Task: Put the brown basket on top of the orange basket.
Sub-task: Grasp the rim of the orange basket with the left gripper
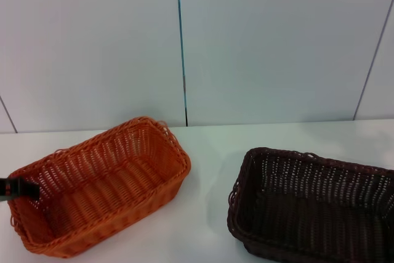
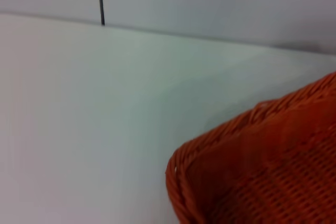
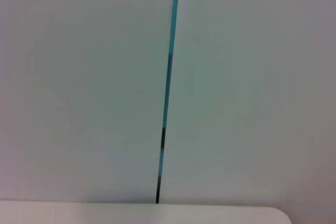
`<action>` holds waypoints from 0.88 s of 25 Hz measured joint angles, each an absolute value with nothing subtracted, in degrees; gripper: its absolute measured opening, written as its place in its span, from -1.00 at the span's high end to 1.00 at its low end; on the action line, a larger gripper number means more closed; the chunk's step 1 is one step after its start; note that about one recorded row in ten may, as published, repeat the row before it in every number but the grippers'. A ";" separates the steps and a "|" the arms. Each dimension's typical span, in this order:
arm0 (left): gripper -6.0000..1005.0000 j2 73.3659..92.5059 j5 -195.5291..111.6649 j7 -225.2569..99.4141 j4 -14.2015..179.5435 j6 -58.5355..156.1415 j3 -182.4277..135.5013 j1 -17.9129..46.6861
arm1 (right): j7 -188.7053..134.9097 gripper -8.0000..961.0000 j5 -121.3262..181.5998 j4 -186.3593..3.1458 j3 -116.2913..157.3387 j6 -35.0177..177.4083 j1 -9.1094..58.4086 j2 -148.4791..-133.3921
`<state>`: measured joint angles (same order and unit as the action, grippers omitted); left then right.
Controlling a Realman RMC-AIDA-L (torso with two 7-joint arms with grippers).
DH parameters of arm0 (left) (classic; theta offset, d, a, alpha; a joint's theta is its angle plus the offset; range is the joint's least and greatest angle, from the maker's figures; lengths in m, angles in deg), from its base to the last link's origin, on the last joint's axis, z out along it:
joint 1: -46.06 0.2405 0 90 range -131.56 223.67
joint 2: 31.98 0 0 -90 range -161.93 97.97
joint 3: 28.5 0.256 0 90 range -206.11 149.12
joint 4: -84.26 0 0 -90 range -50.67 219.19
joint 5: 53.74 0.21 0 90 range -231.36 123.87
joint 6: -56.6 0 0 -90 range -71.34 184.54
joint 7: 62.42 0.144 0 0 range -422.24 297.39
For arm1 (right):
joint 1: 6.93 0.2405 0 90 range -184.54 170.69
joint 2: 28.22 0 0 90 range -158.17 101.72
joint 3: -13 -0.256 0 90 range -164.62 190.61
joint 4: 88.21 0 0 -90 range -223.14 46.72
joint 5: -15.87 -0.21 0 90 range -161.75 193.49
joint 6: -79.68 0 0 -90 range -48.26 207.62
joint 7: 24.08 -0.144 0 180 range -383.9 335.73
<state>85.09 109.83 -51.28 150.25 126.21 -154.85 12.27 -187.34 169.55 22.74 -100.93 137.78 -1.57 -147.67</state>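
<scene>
Overhead, your left gripper (image 1: 18, 188) sits at the orange basket (image 1: 104, 186)'s near-left rim, jaw state unclear; the brown basket (image 1: 314, 204) lies well off to its right, long axis running rightward. Left wrist: orange basket's corner, table and wall. Right wrist: just wall and table, so that gripper's unseen.

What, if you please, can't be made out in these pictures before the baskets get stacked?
- Brown basket: its near and right sides are cut off by the head view's edges.
- Left gripper: only a dark tip shows at the head view's left edge, by the orange basket.
- Right gripper: in no view; its wrist view shows only wall and table.
</scene>
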 joint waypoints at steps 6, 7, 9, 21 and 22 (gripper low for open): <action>-0.58 83.10 109.83 -51.92 139.66 121.71 -154.89 9.26 | -187.07 -0.72 170.52 24.35 -99.88 137.07 -1.57 -147.61; -0.58 82.69 109.81 -51.97 137.37 121.05 -154.89 8.39 | -187.10 -0.72 171.26 24.63 -99.40 136.97 -1.55 -147.59; -0.58 82.03 109.81 -52.05 133.92 119.71 -154.88 7.07 | -187.32 -0.72 173.29 25.41 -98.24 136.89 -1.47 -147.62; -0.57 80.95 109.87 -52.54 126.24 113.85 -150.84 4.83 | -188.91 -0.72 174.96 26.87 -96.62 136.89 -1.70 -147.72; -0.57 80.97 109.88 -52.55 126.23 113.85 -150.61 4.83 | -188.93 -0.72 174.96 27.06 -96.62 136.89 -1.72 -147.70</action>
